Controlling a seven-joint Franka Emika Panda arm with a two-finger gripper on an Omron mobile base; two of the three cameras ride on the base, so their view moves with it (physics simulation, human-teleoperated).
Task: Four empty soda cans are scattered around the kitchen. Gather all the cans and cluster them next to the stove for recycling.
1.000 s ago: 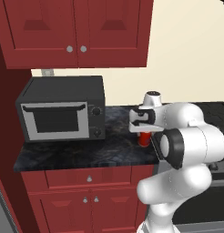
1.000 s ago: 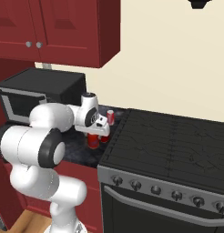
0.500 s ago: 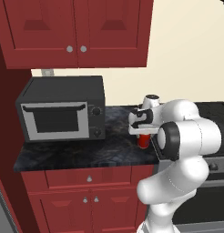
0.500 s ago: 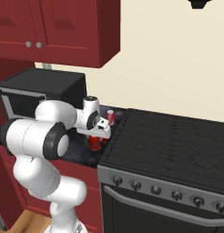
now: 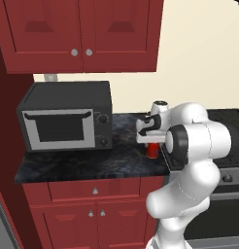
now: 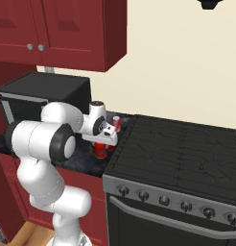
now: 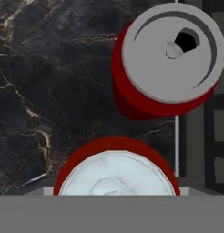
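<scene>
White arm bent low over black marbled countertop (image 5: 82, 165); two-finger gripper (image 6: 101, 146) right above red soda can with silver top (image 6: 100, 151), can upright near counter edge, just beside wide black-grated stove (image 6: 187, 153); jaw state — cannot tell, fingertips hidden; second red silver-topped can (image 7: 166, 59) upright close by, nearer wall, by stove's edge, not touching first (image 7: 116, 173); boxy black microwave with silver-framed door (image 5: 68, 121) well left; dark red panelled cabinets (image 5: 77, 34) overhead.
</scene>
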